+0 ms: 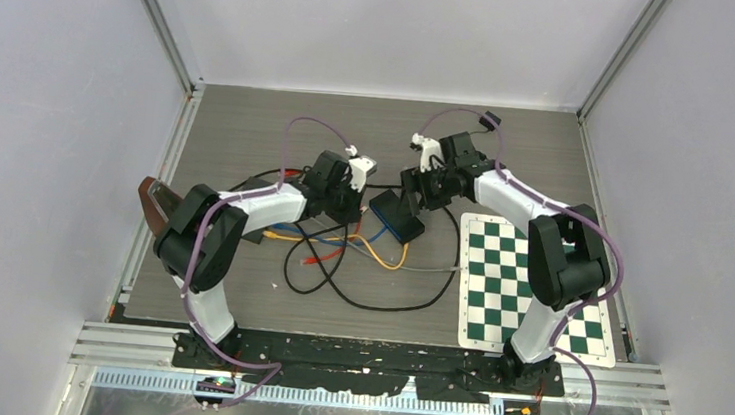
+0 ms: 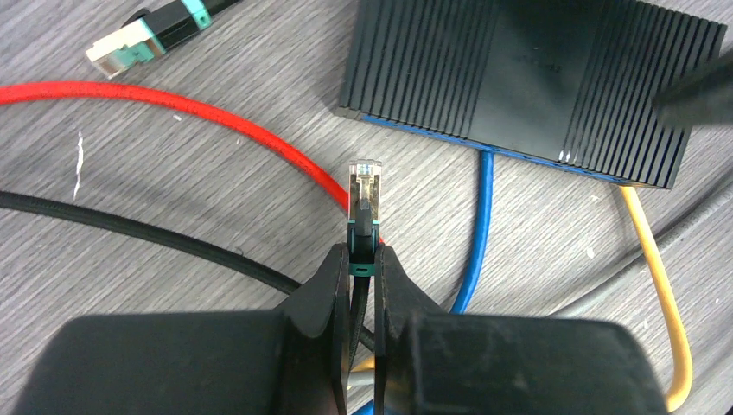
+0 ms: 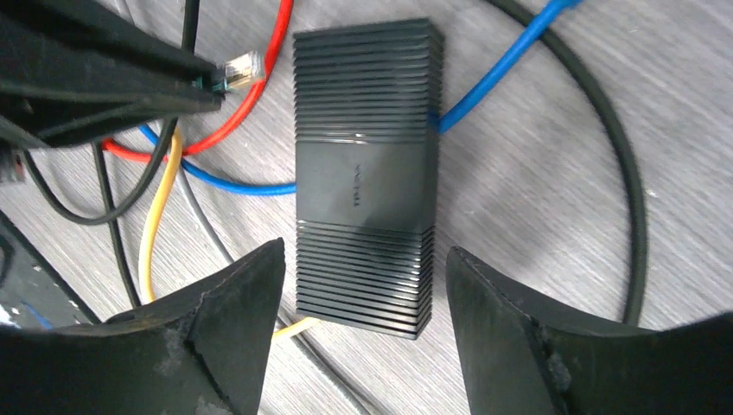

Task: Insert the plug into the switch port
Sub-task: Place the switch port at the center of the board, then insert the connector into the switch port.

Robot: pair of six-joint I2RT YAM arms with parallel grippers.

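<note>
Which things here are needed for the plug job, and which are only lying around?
Needed: plug in the left gripper; switch; right gripper, open over it.
Lying about: spare plug; red cable; yellow cable; blue cable; checkered mat.

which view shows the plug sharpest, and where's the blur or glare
Left wrist: the clear-tipped plug with teal boot is crisp, while the left pincer holding it looks soft. Right wrist: the black ribbed switch box is sharp, with a faint sheen on its smooth band; the right pincer blurs in the foreground. Top external: even, soft lighting, plug too small to judge.
</note>
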